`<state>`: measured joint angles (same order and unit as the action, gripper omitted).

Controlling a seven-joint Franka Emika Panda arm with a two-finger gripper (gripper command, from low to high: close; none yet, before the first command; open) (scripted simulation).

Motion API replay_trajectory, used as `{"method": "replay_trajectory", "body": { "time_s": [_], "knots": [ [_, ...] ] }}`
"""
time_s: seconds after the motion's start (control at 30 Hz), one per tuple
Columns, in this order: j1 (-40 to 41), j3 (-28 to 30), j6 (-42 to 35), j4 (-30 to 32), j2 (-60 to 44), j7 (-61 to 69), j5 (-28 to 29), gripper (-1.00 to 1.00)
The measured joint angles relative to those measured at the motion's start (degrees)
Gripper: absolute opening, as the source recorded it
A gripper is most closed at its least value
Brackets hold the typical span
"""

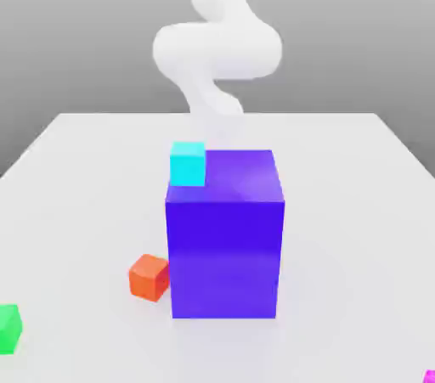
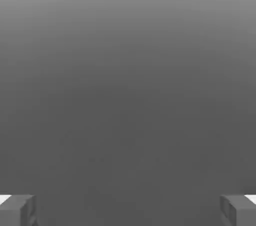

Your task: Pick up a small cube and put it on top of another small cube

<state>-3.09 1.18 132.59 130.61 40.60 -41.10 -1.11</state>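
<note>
While cyan cube [image 1: 188, 164] looks bright, orange cube [image 1: 149, 278] angled

simulated robot lab, white robot arm [image 1: 217, 50], plain white tabletop [image 1: 340, 228], bare gray backdrop [image 1: 93, 33]

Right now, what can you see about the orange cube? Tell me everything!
The orange cube is small and plain, with flat sides that look smooth, some brighter and some darker. It sits on the pale table, turned so that a corner edge faces the exterior view. It is just to the exterior view's left of the big blue block, very close; I can't tell whether they touch. Nothing sits on top of it.
</note>
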Motion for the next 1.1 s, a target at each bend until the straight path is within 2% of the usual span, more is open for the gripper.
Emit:
{"method": "replay_trajectory", "body": {
  "time_s": [0.33,0.63,0.87,1.1],
  "knots": [
    [-10.68,3.12,3.13,-4.79,-21.20,19.87,-5.31,0.00],
    [-16.80,1.49,6.03,-8.99,-39.83,36.19,-8.26,0.00],
    [-19.50,-0.93,8.74,-12.11,-53.93,45.88,-6.05,0.00],
    [-22.85,-2.78,11.55,-15.18,-67.60,52.64,0.69,0.00]
  ]
}}
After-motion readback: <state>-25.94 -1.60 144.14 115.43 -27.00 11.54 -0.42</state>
